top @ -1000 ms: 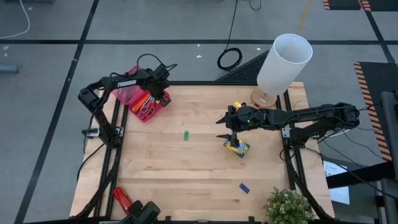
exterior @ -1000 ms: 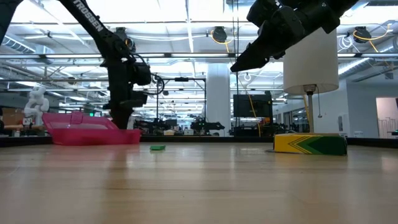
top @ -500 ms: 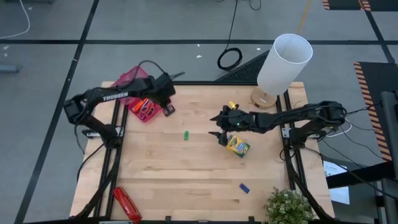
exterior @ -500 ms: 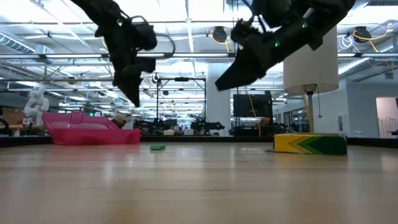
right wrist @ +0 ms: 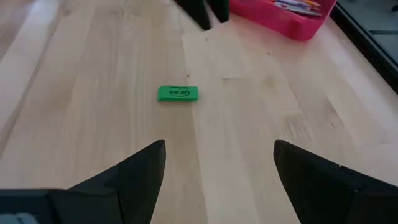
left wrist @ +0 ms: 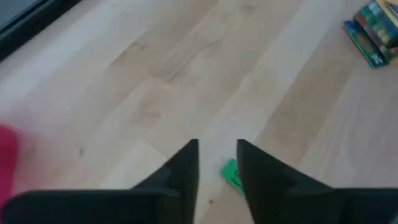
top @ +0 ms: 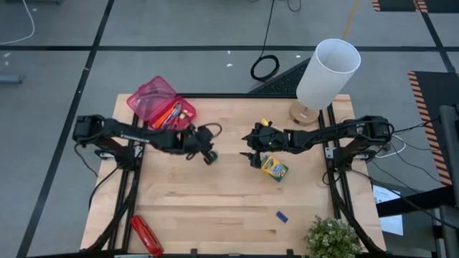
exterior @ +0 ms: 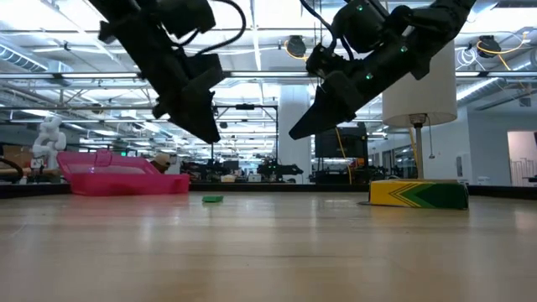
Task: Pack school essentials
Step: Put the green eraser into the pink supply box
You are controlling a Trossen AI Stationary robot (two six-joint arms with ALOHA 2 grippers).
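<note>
The step in hand looks like fetching the green eraser (right wrist: 178,93) for the pink case (top: 159,106). The left gripper (left wrist: 216,163) hangs well above the table with the eraser lying right under and a little ahead of its tips, not yet between them. Its fingers (left wrist: 186,168) stand a narrow gap apart and hold nothing. The next move, as I judge it, calls for a drop straight down, a slightly wider gap so the eraser fits between the tips, then a close on it and a carry back to the case, which sits behind that gripper near the table's far left corner with scissors and pens already in it.

The left arm is stretched high over the table from its base, wrist tipped downward. Farther off, the right gripper (top: 252,150) hovers opposite, fingers spread wide and empty, pointing toward the eraser. The crayon box (top: 274,169) lies just beside it on the table, and a blue eraser (top: 282,216) well apart near the front edge.
</note>
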